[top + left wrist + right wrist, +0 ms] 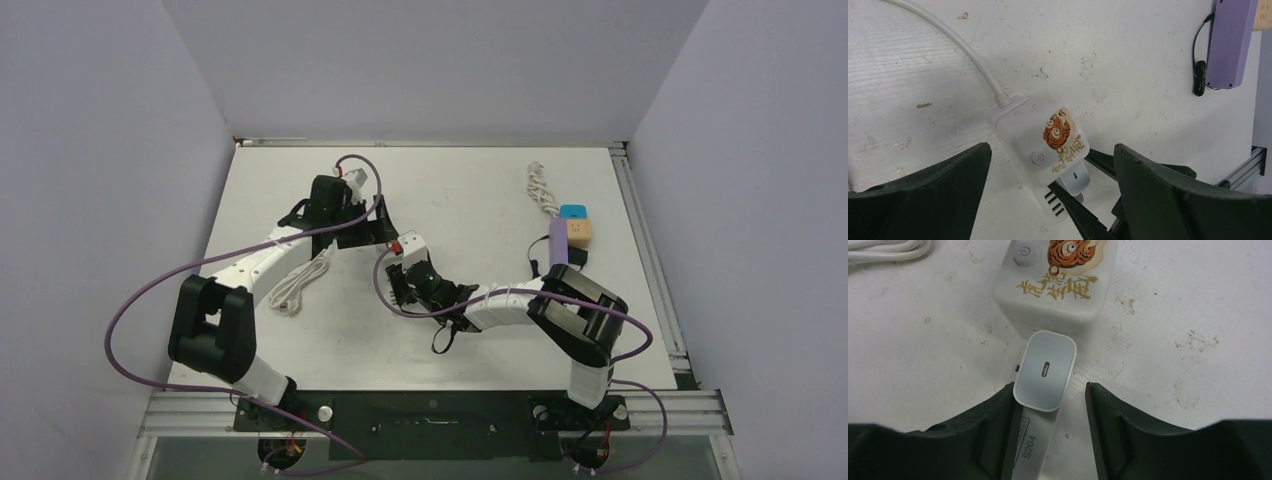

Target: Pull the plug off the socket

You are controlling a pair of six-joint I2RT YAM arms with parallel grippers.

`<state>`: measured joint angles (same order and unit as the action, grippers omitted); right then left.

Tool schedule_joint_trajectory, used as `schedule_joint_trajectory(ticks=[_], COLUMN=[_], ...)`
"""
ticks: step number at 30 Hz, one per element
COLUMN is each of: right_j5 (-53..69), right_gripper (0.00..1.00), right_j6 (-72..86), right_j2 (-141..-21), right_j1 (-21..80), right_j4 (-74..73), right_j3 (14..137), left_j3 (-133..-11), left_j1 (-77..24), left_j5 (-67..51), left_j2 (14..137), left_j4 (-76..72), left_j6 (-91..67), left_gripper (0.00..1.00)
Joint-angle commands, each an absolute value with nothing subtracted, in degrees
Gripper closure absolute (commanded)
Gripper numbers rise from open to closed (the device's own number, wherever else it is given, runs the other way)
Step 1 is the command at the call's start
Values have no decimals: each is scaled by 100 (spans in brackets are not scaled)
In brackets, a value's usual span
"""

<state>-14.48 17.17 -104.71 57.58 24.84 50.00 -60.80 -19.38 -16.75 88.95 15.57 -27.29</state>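
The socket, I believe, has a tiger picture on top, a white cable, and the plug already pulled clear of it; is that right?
Not quite: the plug is not clear of the socket; it sits flush against its side, as the right wrist view shows. The tiger picture and white cable are as you say.

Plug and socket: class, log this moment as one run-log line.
plug: seated in socket | right pincer: open, straddling plug | left pincer: open, facing socket

White socket (1058, 310) w/ orange tiger & gold script, silver-grey plug (1045, 371), purple strip (1230, 42).
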Motion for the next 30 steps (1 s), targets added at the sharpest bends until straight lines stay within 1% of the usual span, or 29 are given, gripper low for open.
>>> schedule_joint_trajectory(ticks=[1, 4, 6, 10, 14, 19, 22, 26, 30], right_j5=[-1889, -1860, -1854, -1739, -1578, -1516, -1543, -1629, -1673], right_gripper=[51, 53, 57, 62, 63, 63, 61, 52, 52], right_j6=[1749, 1749, 1761, 1808, 1859, 1894, 1904, 1918, 1920], right_j2=[-10504, -10542, -10547, -10556, -10556, -10530, -10504, -10494, -10490], right_j1=[5788, 5795, 5790, 5793, 5790, 5792, 5788, 5790, 5791], right_j4=[2733, 2760, 2804, 2860, 2988, 3015, 3026, 3002, 2961], right_j3=[5195, 5225, 5193, 5137, 5075, 5032, 5010, 5039, 5079], left_j3=[-6265, -6337, -6316, -6272, -6262, -6282, -6313, -6328, -6185], left_j1=[-1969, -1961, -1960, -1960, -1968, -1977, -1986, -2038, -2065], left_j5=[-1723, -1765, -1795, -1868, -2152, -2044, -1855, -1486, -1428], left_j2=[8703, 8725, 8690, 8717, 8954, 9119, 9197, 9277, 9330], left_j4=[1687, 1763, 1722, 1616, 1476, 1537, 1683, 1908, 1963], left_j6=[-2615, -2634, -2644, -2698, -2818, -2759, -2644, -2454, -2408], left_gripper=[11, 16, 19, 21, 26, 29, 32, 36, 38])
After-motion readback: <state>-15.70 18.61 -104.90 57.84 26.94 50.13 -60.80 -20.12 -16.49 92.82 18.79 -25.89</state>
